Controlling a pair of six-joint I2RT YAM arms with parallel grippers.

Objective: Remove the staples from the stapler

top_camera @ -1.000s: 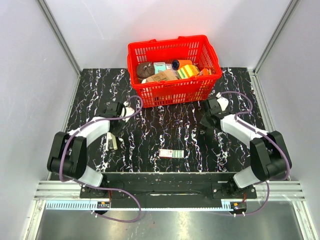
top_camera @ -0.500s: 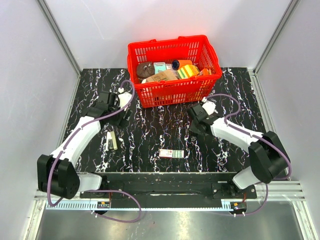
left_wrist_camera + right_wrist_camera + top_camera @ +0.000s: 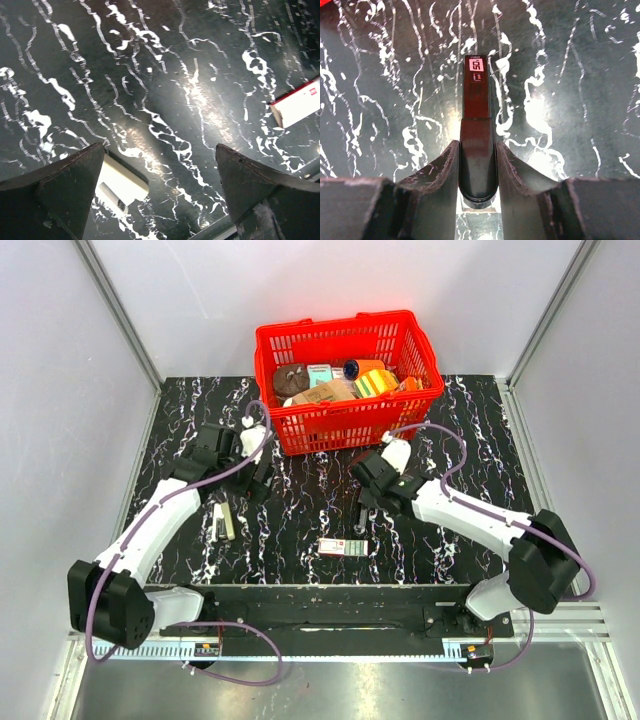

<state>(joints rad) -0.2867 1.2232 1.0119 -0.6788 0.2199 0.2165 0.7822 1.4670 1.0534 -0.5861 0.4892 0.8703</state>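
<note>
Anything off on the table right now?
Nothing stands out. Right hand grips the stapler, which looks intact; left hand hangs open above the table. Cream oblong object and small labelled box lie flat; nothing spilled from the red basket.

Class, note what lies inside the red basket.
Inside the basket: a brown round thing, a teal box, a tan box, a green-yellow box, an orange cylinder. Anything beneath them is covered.

Bright, even and sharp in the top external view, lit from overhead, with a vivid red basket [image 3: 340, 425] against pale walls [image 3: 180, 300]. Broad white glare on the glossy black marbled table [image 3: 200, 97] in the 2 wrist views. Dark and soft-focused at the near fingers [image 3: 440, 180]; crisp on the stapler [image 3: 476, 115] label.
</note>
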